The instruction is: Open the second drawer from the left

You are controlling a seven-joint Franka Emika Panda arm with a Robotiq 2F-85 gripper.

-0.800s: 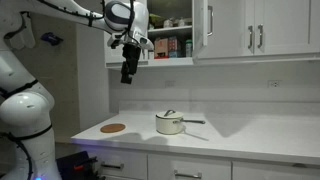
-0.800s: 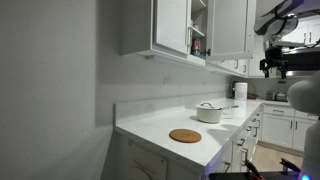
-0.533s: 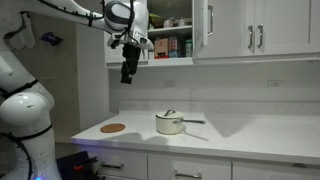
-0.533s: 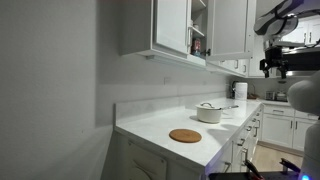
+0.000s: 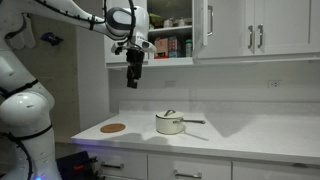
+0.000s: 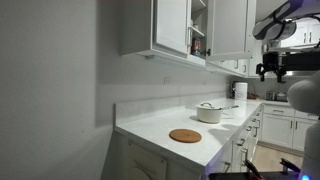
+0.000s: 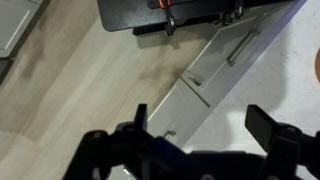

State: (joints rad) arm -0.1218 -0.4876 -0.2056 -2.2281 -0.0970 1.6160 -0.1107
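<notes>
The second drawer from the left (image 5: 190, 167) is a wide white front under the counter, shut, with a short silver handle at its lower middle. My gripper (image 5: 132, 77) hangs high above the left end of the counter, far from the drawer, and also shows at the right in an exterior view (image 6: 268, 71). In the wrist view the gripper (image 7: 203, 122) is open and empty, its dark fingers (image 7: 265, 125) wide apart. Below them a row of white drawer fronts (image 7: 222, 62) with silver handles runs diagonally; I cannot tell which front is which.
A white pot with a lid (image 5: 170, 123) and a round wooden trivet (image 5: 113, 128) sit on the white counter (image 5: 250, 135). Wall cupboards (image 5: 250, 30) hang above, one door open on shelves. The floor (image 7: 70, 90) is light wood.
The gripper has moved slightly down and along the counter; it stays open. Nothing else has moved.
</notes>
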